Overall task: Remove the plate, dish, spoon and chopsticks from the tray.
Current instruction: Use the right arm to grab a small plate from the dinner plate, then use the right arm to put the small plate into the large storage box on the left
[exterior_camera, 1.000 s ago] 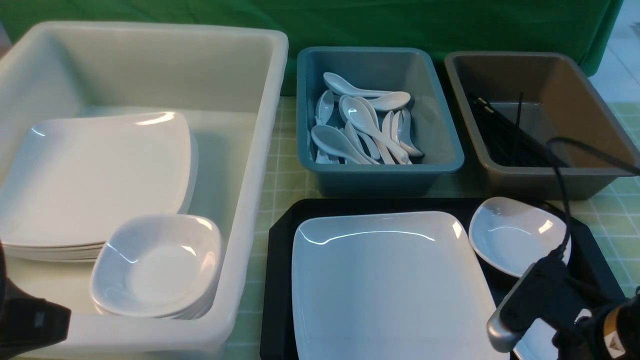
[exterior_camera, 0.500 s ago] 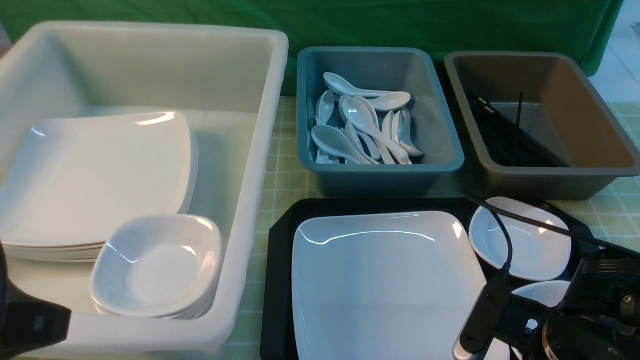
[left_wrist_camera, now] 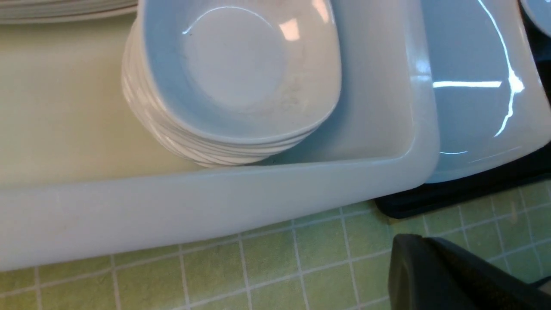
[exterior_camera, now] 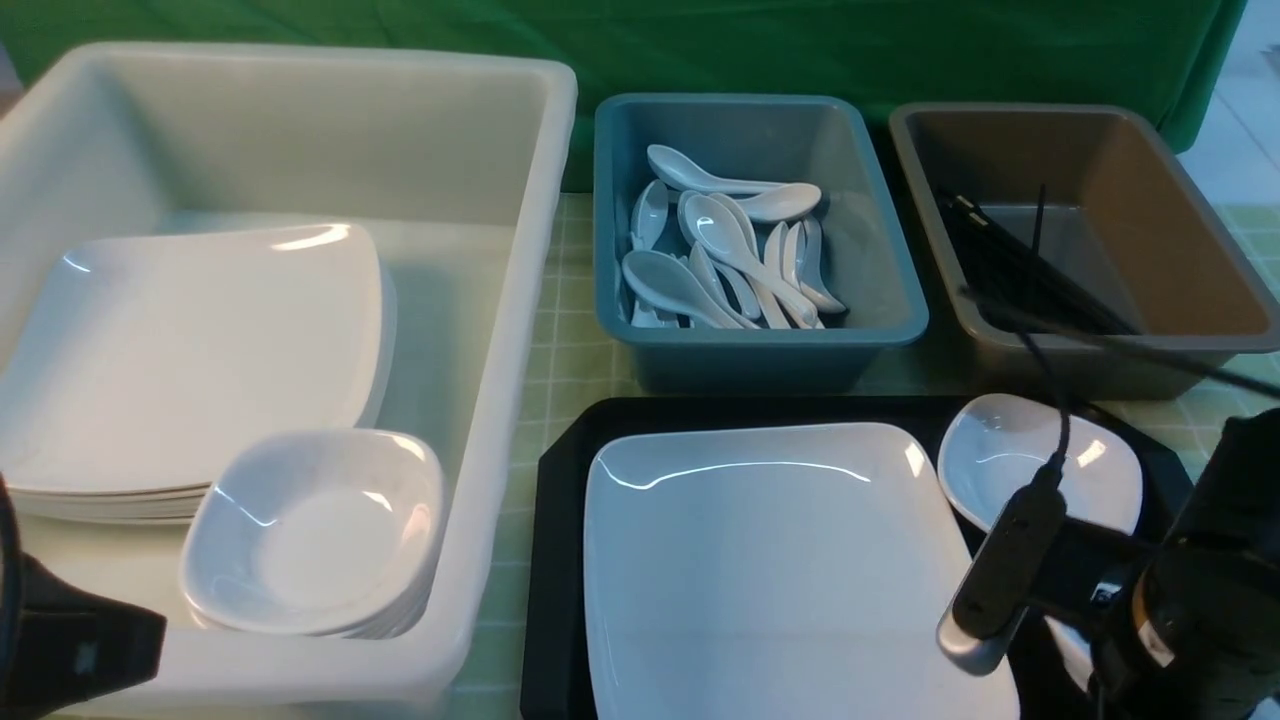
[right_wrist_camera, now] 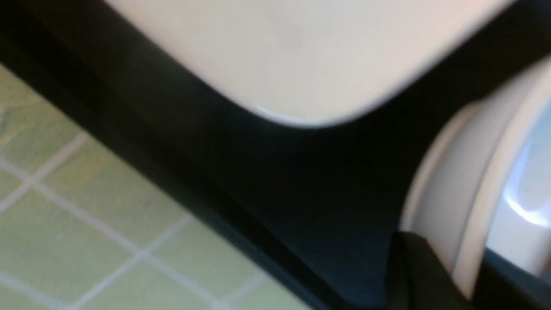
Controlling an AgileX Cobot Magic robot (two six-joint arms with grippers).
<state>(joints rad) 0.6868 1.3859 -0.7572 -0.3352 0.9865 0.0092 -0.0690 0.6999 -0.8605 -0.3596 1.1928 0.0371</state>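
The large white plate point(exterior_camera: 780, 570) lies on the black tray point(exterior_camera: 560, 520); its corner point(right_wrist_camera: 301, 56) shows blurred in the right wrist view. A small white dish point(exterior_camera: 1030, 465) sits at the tray's far right. A second white dish point(exterior_camera: 1068, 640) lies near it, mostly behind my right arm point(exterior_camera: 1200, 580). My right gripper point(right_wrist_camera: 452, 275) is at this dish's rim point(right_wrist_camera: 465, 193), with dark fingers on either side; the blur hides its grip. My left gripper point(left_wrist_camera: 430, 275) is raised at the near left, jaws together and empty. No spoon or chopsticks show on the tray.
A big white bin point(exterior_camera: 520, 300) on the left holds stacked plates point(exterior_camera: 190, 350) and stacked small dishes point(exterior_camera: 310, 530). A blue bin point(exterior_camera: 900, 300) behind the tray holds several white spoons. A grey bin point(exterior_camera: 1200, 250) at the back right holds black sticks. A cable point(exterior_camera: 1100, 340) crosses it.
My right arm has shifted a little over the tray's near right corner. The second small dish is now more hidden behind it. The left arm has barely moved.
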